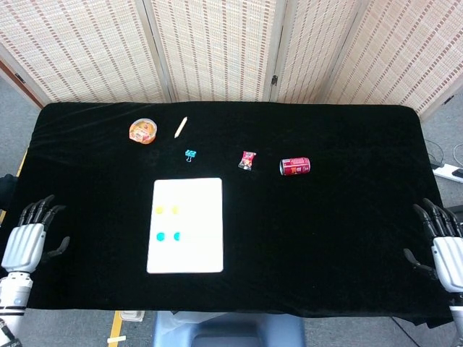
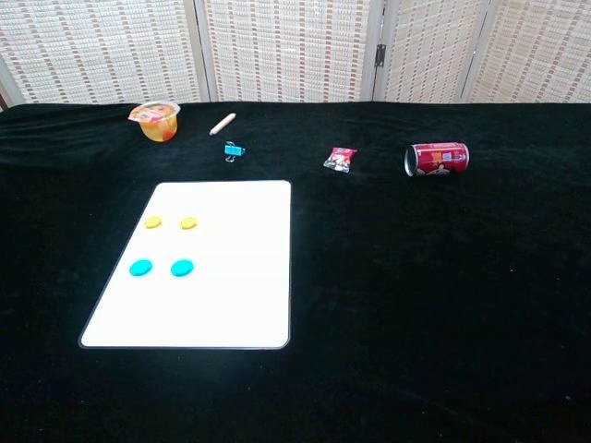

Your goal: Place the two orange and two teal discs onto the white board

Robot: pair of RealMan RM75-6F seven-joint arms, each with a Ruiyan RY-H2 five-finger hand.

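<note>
A staged lab-like test space: a table [image 1: 325, 231] draped in black cloth, woven folding screens [image 1: 217, 47] behind, a power strip [image 1: 450, 173] on grey floor.
</note>
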